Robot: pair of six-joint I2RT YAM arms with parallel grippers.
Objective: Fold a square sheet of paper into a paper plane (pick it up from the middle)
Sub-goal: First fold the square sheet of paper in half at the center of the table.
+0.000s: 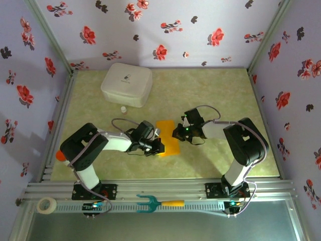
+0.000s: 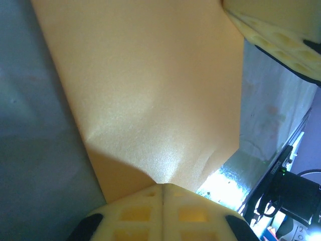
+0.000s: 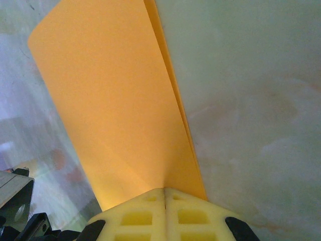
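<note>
The orange-yellow sheet of paper (image 1: 168,137) lies at the table's middle as a narrow rectangle folded in half. My left gripper (image 1: 159,146) is shut at its near-left corner, and in the left wrist view the paper (image 2: 150,90) runs straight into the closed fingertips of the left gripper (image 2: 163,188). My right gripper (image 1: 176,133) is shut on the paper's right edge. In the right wrist view the doubled layers of the paper (image 3: 115,100) meet the closed tips of the right gripper (image 3: 164,191). The right gripper's fingers (image 2: 281,35) also show at the top right of the left wrist view.
A white lidded box (image 1: 126,84) stands at the back left, with a small bottle (image 1: 123,108) just in front of it. A roll of tape (image 1: 47,205) and a teal fork with an orange handle (image 1: 153,203) lie on the front rail.
</note>
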